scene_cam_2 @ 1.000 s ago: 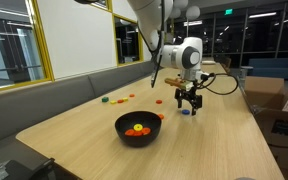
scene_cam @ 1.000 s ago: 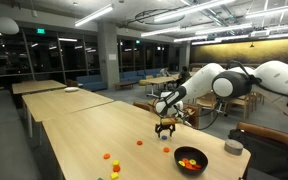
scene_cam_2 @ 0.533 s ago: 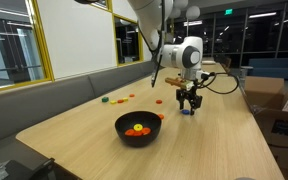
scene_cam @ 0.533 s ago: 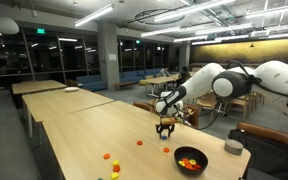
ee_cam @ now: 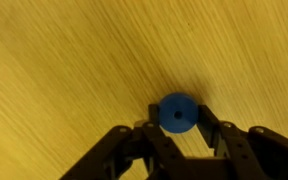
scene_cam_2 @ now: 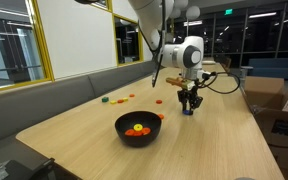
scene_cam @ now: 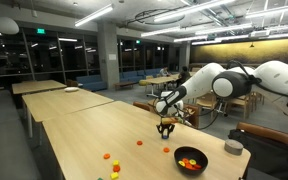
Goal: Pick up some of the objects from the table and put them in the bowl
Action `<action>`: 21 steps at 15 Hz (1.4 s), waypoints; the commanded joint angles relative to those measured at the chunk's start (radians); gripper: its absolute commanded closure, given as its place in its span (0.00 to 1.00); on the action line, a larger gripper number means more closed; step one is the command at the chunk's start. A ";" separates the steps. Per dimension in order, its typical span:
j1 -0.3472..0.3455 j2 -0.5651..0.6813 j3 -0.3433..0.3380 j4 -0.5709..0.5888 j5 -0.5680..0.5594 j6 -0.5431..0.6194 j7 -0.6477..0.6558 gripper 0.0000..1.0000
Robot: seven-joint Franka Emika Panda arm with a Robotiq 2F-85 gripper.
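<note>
My tool (scene_cam_2: 189, 104) is down low on the desk (scene_cam_2: 94, 140), at the far side from the bowl (scene_cam_2: 138, 130). In the wrist view I see a small round blue piece (ee_cam: 176, 113) lying flat on the pale wood. The two dark fingers (ee_cam: 213, 126) stand one on each side of it, very close to its edges. They squeeze the blue piece between them.

In an exterior view the tool (scene_cam: 165, 127) points straight down from the white arm (scene_cam: 216, 84), with its tips at the desk top (scene_cam: 79, 125).

The black bowl sits nearer the desk's end, apart from the tool. It has a few orange and yellow pieces (scene_cam_2: 136, 130) in it. In an exterior view the bowl (scene_cam: 191, 160) shows the same bright bits inside.

More little pieces lie on the wood. One orange piece (scene_cam_2: 162, 115) is between the bowl and the tool. Some more lie in a row (scene_cam_2: 121, 98) by the desk's long edge. A small grey round pot (scene_cam: 233, 147) stands off to the side of the bowl.
</note>
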 commanded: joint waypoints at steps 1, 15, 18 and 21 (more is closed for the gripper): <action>0.011 -0.084 -0.014 -0.062 -0.017 -0.026 0.008 0.82; 0.006 -0.573 0.100 -0.557 0.027 -0.393 -0.339 0.82; 0.011 -0.612 0.107 -0.630 0.038 -0.464 -0.386 0.82; 0.014 -0.628 0.102 -0.679 0.047 -0.501 -0.406 0.82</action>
